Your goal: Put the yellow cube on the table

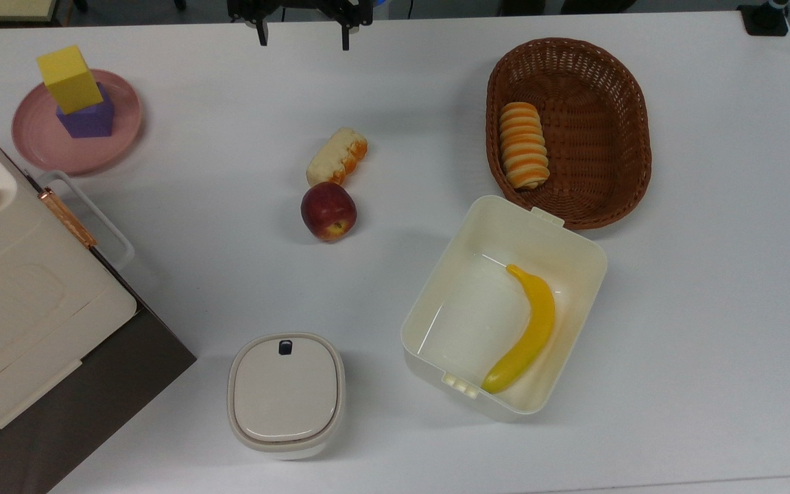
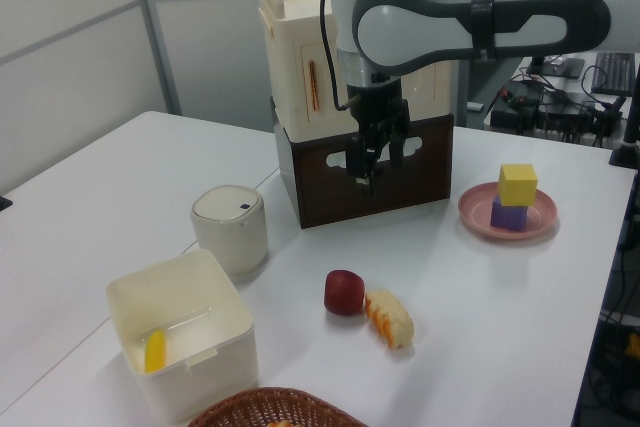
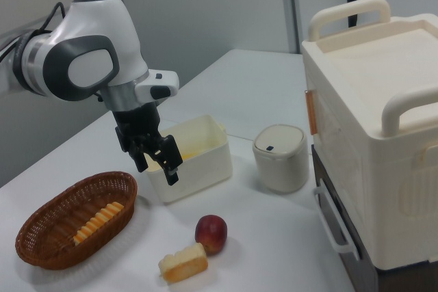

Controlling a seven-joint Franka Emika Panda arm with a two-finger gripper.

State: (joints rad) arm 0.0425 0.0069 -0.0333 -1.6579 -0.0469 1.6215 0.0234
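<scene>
The small matte bright-yellow cube (image 1: pixel 69 79) is stacked on a purple cube (image 1: pixel 88 119) of like size, which is carried by a round pink plate (image 1: pixel 40 147) at the top view's upper left of the large white counter (image 1: pixel 230 274). The black two-finger gripper (image 1: pixel 304 33) is held in the air above the counter, well apart from the plate, its fingers (image 1: pixel 262 32) spread apart and clamped on nothing. Also listed on the counter: a red apple (image 1: pixel 328 211) touching a piece of bread (image 1: pixel 337 156), a brown wicker basket (image 1: pixel 631 165) with a striped bread roll (image 1: pixel 524 145), an open cream plastic box (image 1: pixel 477 240) with a yellow banana (image 1: pixel 527 331), and a lidded cream round container (image 1: pixel 286 394).
</scene>
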